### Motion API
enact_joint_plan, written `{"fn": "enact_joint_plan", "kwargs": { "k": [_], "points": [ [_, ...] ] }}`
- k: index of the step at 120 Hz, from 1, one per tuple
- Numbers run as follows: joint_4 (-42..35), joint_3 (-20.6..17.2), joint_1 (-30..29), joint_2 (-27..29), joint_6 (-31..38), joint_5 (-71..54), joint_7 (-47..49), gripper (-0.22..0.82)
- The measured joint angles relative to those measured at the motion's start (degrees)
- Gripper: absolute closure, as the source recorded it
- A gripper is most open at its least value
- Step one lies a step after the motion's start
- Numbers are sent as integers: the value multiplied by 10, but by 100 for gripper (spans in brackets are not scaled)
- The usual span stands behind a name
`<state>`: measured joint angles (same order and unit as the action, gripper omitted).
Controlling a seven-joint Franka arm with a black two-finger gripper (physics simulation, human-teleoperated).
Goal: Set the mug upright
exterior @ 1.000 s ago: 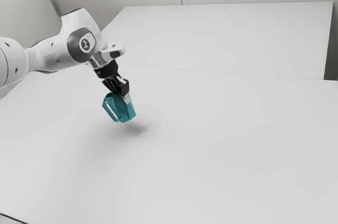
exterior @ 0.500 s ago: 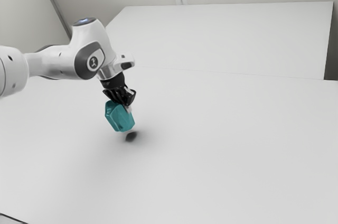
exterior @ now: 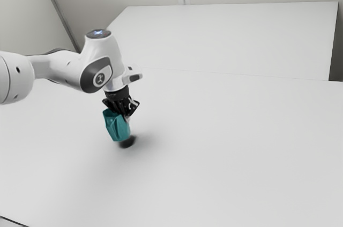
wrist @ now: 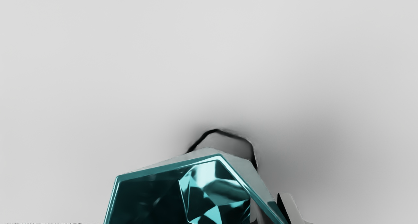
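Locate the mug (exterior: 117, 126) left of centre in the exterior view: it hangs at a lean, mouth toward the upper left, base toward the lower right, close over its shadow (exterior: 127, 142) on the bench (exterior: 214, 146). Whether the base edge touches cannot be told. The pincer (exterior: 127, 116) is closed on the mug's wall near the rim, one finger inside the mouth, one outside.

Judged step: level and seat the mug. Rotate the wrist until the base lies parallel to the bench, then lower slowly. Caution: a one-sided grip may let the mug pivot, and an early release could tip it over. Release only once the whole base bears evenly; then withdraw straight up, clearing the rim.
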<state>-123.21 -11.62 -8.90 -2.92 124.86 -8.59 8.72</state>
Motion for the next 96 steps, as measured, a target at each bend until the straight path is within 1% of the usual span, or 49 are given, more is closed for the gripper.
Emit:
{"fn": "enact_joint_plan", "kwargs": {
  "k": [24, 67, 72, 80, 96],
  "points": [
    [-2, 0, 1, -10, 3, -24, 51, 78],
    [-2, 0, 8, -28, 10, -29, 115, 78],
    [-2, 0, 8, -30, 11, -28, 120, 74],
    [-3, 0, 8, -32, 13, -25, 126, 65],
    [-3, 0, 11, -31, 16, -23, 136, 39]
  ]
}}
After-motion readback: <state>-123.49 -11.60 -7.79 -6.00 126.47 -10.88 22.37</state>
